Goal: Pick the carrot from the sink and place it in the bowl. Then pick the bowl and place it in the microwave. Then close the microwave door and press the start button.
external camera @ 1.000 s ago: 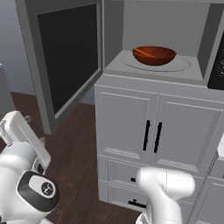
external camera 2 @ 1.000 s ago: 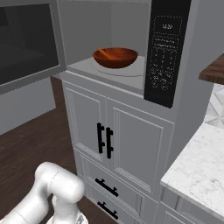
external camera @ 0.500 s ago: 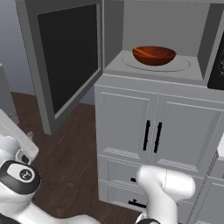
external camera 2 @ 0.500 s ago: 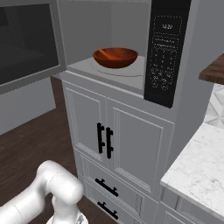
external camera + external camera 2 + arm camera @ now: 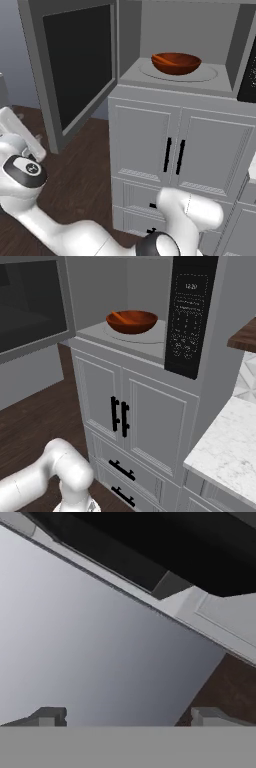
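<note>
Reddish-brown wood is glowing inside the microwave (image 5: 180, 75): the bowl (image 5: 176, 63) is sitting on the light grey floor of the cavity, on the round turntable, and the carrot (image 5: 119, 317) is lying in it, slanting up against the bowl's left inner wall in the right base view. The door (image 5: 75, 70) is standing wide open, swung out to the left of the cavity, its dark window facing into the room. A dark panel (image 5: 190, 316) with a small display and rows of buttons is running down the microwave's right side. Below the cavity, grey cabinets (image 5: 125, 416) with black handles are facing me, and a white marble counter (image 5: 230, 446) is showing at the lower right of the right base view. My arm is bending low to the left over the dark wood floor (image 5: 90, 165). My claw (image 5: 128, 716) is spread wide and gripping nothing; through the hand view its two tips are pointing along a pale grey surface beside the door's frame and dark window, with a wedge of floor at the right.
</note>
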Available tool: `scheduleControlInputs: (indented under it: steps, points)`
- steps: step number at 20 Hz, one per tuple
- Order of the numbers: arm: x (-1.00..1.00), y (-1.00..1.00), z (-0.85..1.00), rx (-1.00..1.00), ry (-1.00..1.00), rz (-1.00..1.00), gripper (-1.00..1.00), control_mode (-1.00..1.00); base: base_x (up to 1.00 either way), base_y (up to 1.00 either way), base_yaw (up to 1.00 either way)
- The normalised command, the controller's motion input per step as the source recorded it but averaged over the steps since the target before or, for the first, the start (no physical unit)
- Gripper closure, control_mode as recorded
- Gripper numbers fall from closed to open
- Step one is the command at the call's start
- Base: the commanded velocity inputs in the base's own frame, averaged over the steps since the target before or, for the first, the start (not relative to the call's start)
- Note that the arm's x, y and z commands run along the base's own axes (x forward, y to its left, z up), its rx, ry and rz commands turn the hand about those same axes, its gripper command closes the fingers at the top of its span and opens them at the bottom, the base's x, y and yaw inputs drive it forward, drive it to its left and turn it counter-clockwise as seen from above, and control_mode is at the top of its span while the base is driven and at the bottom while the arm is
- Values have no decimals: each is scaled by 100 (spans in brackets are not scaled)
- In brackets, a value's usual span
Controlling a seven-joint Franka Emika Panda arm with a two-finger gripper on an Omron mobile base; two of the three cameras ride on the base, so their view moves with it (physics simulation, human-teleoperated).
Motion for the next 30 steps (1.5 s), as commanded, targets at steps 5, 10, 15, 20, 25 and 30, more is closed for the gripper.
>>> scheduleControlInputs:
  steps: [5, 10, 15, 20, 25, 30]
  points:
    - [4, -84, 36, 21, 0, 0, -100, -100, 0, 0, 0]
    - [-23, -100, 52, 31, -6, 0, -100, -100, 0, 0, 0]
    - [-38, -100, 50, 38, -8, 0, -100, -100, 0, 0, 0]
    - [-45, -100, 47, 39, -5, 0, -100, -100, 0, 0, 0]
    - [-42, -100, 44, 40, -8, 0, -100, -100, 0, 0, 0]
    - [-3, -100, 26, 37, -1, 0, -100, -100, 0, 0, 0]
